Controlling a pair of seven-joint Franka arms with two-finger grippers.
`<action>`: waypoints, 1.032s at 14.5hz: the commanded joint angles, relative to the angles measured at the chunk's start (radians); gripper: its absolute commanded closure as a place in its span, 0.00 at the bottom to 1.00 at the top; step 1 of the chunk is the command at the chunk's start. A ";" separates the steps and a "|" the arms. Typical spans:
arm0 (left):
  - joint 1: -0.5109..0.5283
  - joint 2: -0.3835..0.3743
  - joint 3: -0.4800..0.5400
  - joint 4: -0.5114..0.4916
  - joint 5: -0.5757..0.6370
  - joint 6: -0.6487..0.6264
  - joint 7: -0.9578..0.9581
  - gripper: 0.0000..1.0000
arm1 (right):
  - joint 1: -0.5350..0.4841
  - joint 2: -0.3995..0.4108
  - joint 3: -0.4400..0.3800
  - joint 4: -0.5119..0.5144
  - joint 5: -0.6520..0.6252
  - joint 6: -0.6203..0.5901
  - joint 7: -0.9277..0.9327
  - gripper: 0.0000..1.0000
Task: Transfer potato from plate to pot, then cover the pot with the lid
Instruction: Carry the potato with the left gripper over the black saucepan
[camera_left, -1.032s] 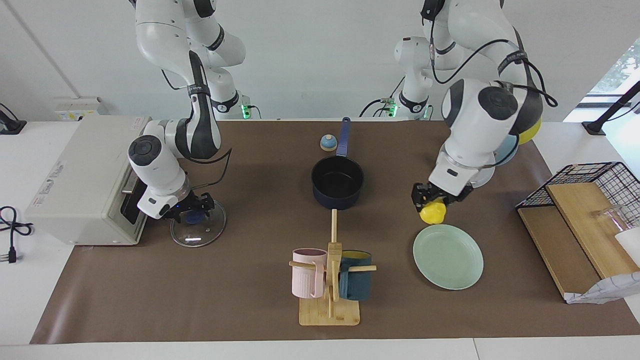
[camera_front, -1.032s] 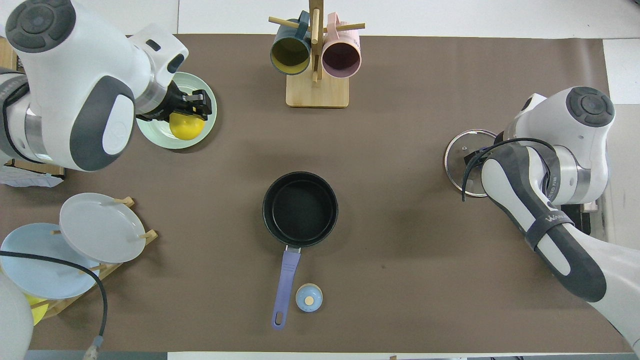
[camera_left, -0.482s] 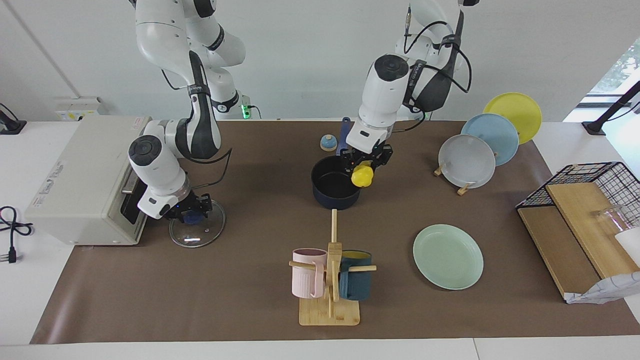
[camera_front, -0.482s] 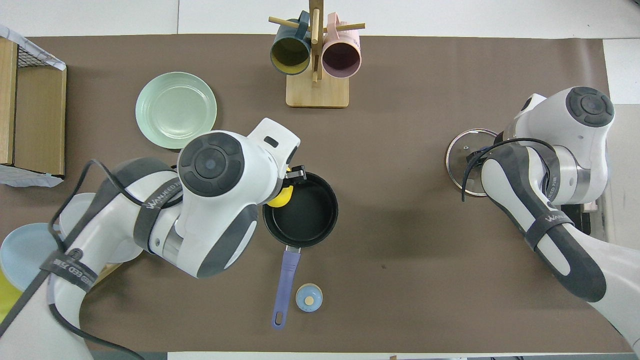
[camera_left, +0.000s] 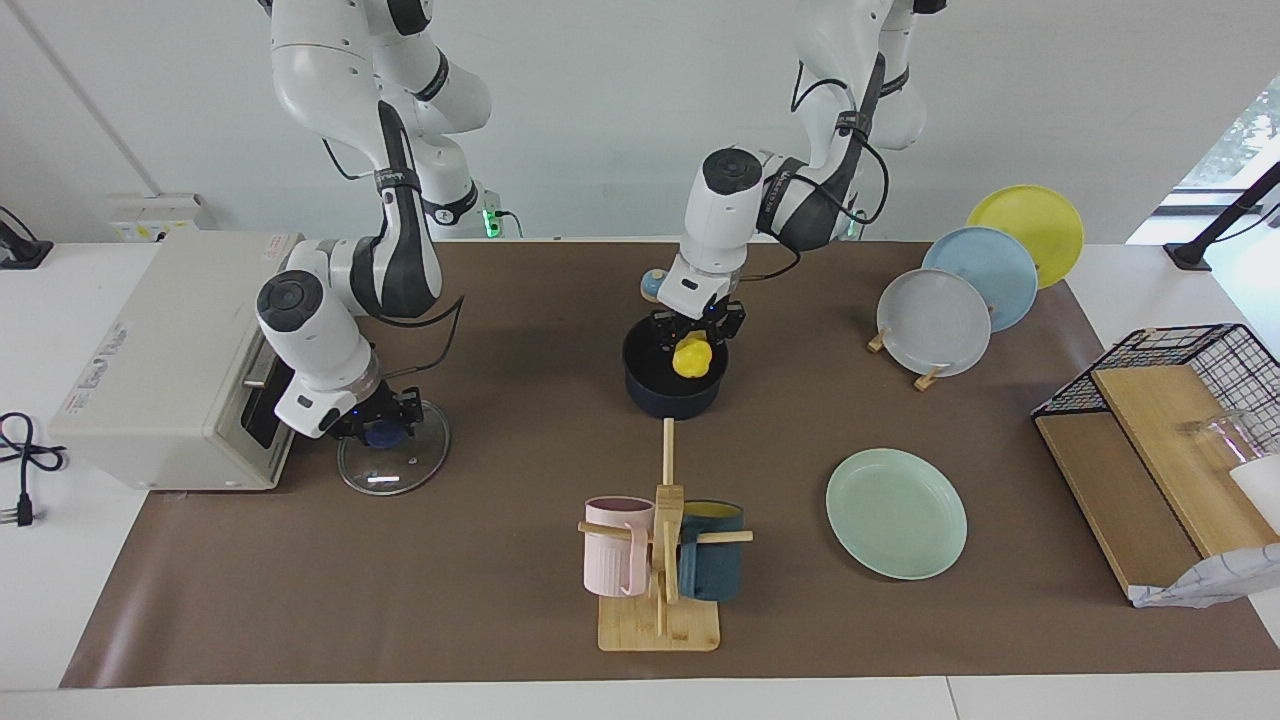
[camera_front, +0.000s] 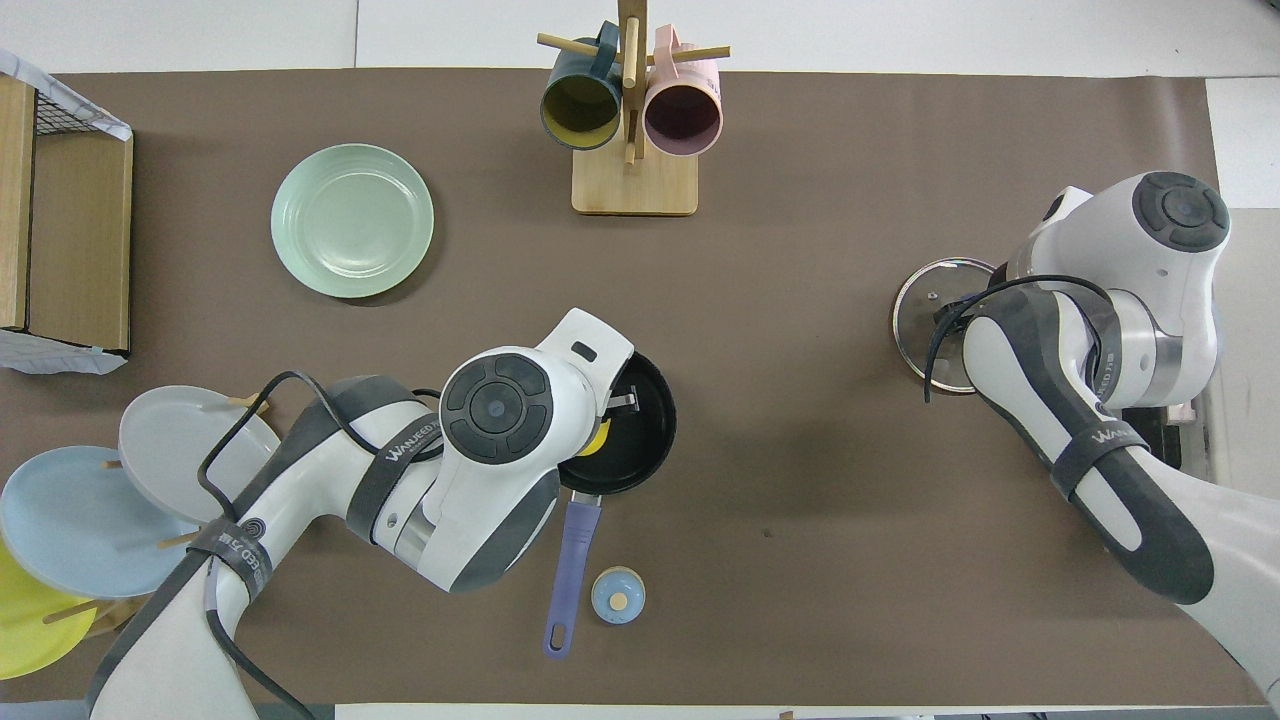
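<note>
The yellow potato (camera_left: 692, 358) hangs low in the mouth of the dark navy pot (camera_left: 672, 392), with my left gripper (camera_left: 694, 345) shut on it. From overhead only a yellow sliver of the potato (camera_front: 598, 438) shows under the left wrist, over the pot (camera_front: 645, 425). The mint-green plate (camera_left: 896, 512) lies bare toward the left arm's end of the table. The glass lid (camera_left: 400, 470) lies flat on the mat toward the right arm's end. My right gripper (camera_left: 383, 420) is down at the lid's blue knob. The right arm hides part of the lid (camera_front: 925, 300) from overhead.
A white oven-like box (camera_left: 170, 360) stands right beside the lid. A mug tree (camera_left: 660, 560) stands farther from the robots than the pot. A blue bell (camera_front: 618, 595) sits by the pot's handle (camera_front: 570, 570). A plate rack (camera_left: 960, 300) and a wire basket (camera_left: 1170, 400) stand at the left arm's end.
The left arm has carried the potato from above the plate to the pot and lowered it into its mouth. The right gripper has stayed at the lid's knob.
</note>
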 joint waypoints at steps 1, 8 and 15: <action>-0.043 0.019 0.020 -0.036 -0.011 0.061 -0.035 1.00 | -0.005 -0.013 0.004 0.047 0.017 -0.077 -0.032 0.44; -0.055 0.059 0.022 -0.036 0.000 0.107 -0.030 0.00 | -0.004 -0.070 0.058 0.148 0.027 -0.265 -0.019 0.48; 0.073 -0.056 0.026 0.091 0.000 -0.145 0.068 0.00 | -0.002 -0.133 0.191 0.215 0.027 -0.391 0.171 0.62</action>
